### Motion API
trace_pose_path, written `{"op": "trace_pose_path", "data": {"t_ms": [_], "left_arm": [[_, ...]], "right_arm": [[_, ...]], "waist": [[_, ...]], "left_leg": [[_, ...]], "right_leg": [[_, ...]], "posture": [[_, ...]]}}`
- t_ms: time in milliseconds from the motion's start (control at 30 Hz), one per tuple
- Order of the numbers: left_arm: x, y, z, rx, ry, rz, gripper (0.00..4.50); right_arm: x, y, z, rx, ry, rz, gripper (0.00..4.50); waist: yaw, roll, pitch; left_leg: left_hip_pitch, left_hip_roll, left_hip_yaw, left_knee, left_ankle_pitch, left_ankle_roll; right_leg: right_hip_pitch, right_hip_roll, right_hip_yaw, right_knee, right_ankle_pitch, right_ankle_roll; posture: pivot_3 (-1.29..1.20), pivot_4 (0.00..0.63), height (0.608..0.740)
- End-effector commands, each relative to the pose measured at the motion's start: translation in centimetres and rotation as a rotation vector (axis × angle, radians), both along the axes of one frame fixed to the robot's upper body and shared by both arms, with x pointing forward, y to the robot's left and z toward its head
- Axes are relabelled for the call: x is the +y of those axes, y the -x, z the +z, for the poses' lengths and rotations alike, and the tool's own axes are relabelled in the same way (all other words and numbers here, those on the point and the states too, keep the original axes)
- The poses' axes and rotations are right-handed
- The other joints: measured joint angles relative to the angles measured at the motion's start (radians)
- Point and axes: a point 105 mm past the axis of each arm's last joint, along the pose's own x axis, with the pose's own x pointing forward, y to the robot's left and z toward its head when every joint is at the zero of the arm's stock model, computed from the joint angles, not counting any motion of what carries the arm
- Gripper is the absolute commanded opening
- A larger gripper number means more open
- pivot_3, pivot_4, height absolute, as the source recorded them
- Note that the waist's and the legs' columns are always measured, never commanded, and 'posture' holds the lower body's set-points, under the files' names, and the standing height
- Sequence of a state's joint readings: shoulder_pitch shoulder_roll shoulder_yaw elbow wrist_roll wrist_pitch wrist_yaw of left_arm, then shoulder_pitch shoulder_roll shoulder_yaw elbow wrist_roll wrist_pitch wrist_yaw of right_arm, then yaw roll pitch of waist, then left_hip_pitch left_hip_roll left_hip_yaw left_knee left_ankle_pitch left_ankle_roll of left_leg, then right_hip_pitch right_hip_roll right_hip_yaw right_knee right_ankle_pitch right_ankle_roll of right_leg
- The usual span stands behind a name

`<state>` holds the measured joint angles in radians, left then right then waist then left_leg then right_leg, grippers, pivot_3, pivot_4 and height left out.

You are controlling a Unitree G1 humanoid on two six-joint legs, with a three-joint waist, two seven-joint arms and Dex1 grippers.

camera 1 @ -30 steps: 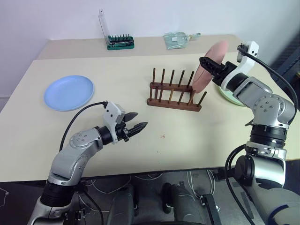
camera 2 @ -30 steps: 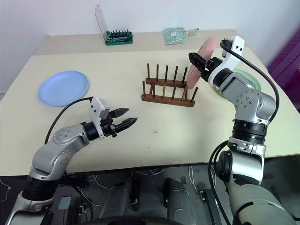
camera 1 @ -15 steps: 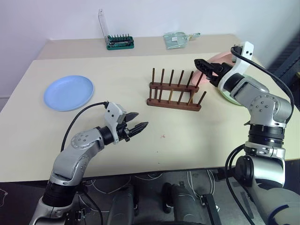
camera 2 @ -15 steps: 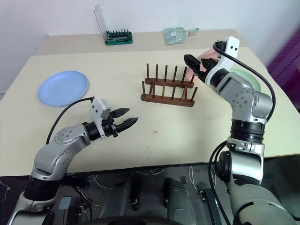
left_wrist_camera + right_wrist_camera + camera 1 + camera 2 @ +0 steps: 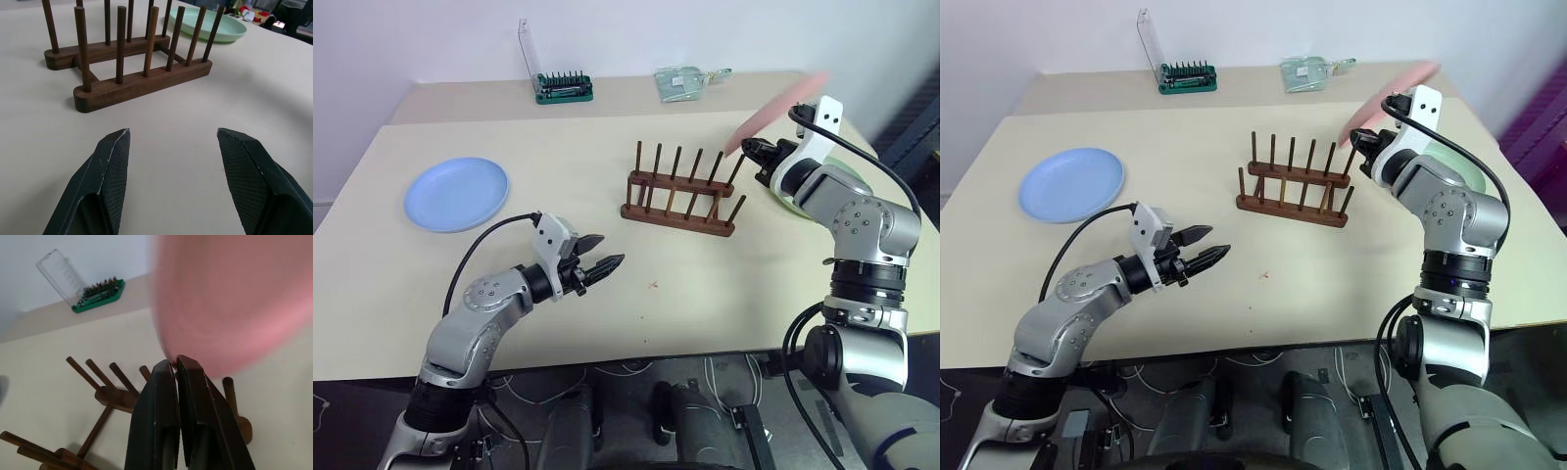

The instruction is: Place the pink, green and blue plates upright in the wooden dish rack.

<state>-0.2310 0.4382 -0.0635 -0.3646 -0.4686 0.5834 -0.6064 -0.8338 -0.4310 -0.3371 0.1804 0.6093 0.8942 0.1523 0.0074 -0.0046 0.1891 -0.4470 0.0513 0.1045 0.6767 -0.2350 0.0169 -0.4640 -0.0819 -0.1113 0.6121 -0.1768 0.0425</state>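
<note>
A second ago the right gripper point(image 5: 1363, 140) held the pink plate point(image 5: 781, 97) standing on edge by the end pegs of the wooden dish rack point(image 5: 681, 192); since then the jaws have snapped together, and the plate now shows as a blurred pink streak tilted up and away from the gripper, above the table's far right side. In the right wrist view the two black fingers point(image 5: 164, 396) are pressed together with the plate's rim right at their tips; whether they still pinch it or it has slipped loose is hard to judge. The rack has also shifted slightly on the table point(image 5: 607, 323) and holds no plates. The left gripper point(image 5: 598, 267) has not moved, its jaws spread and empty over bare table, well short of the rack. To do this step well, the plate likely needs a firmer pinch on its rim, then lowering on edge between two peg pairs while the rack stays put. The green plate point(image 5: 220, 30) lies flat behind the right arm, mostly hidden; the blue plate point(image 5: 457, 193) lies flat at far left.
</note>
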Motion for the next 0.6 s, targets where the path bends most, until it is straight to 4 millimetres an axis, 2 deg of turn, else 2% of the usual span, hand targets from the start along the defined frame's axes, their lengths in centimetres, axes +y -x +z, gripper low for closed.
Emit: {"op": "trace_pose_path", "data": {"t_ms": [33, 267, 600], "left_arm": [[-0.4, 0.2, 0.7, -0.029, 0.007, -0.015, 2.9], [-0.4, 0.2, 0.5, -0.025, 0.006, -0.015, 2.9], [-0.5, 0.2, 0.4, -0.021, 0.01, -0.017, 2.9]], "right_arm": [[-0.1, 0.3, 2.1, -0.068, 0.001, -0.01, 0.03], [-0.1, 0.4, 2.3, -0.081, 0.012, 0.0, 0.03], [0.9, 1.2, 4.8, -0.206, 0.07, 0.104, 0.03]], "waist": [[0.0, 0.0, 0.0], [-0.001, 0.0, 0.0], [-0.001, 0.0, 0.0]], "left_leg": [[0.0, 0.0, 0.0, 0.0, 0.0, 0.0], [0.0, 0.0, 0.0, 0.0, 0.0, 0.0], [0.0, 0.0, 0.0, -0.001, 0.0, 0.0]], "right_leg": [[0.0, 0.0, 0.0, 0.0, 0.0, 0.0], [0.0, 0.0, 0.0, 0.0, 0.0, 0.0], [-0.001, 0.0, 0.0, -0.001, 0.0, 0.0]], "posture": [[0.0, 0.15, 0.73], [0.0, 0.15, 0.73], [0.0, 0.15, 0.73]]}}
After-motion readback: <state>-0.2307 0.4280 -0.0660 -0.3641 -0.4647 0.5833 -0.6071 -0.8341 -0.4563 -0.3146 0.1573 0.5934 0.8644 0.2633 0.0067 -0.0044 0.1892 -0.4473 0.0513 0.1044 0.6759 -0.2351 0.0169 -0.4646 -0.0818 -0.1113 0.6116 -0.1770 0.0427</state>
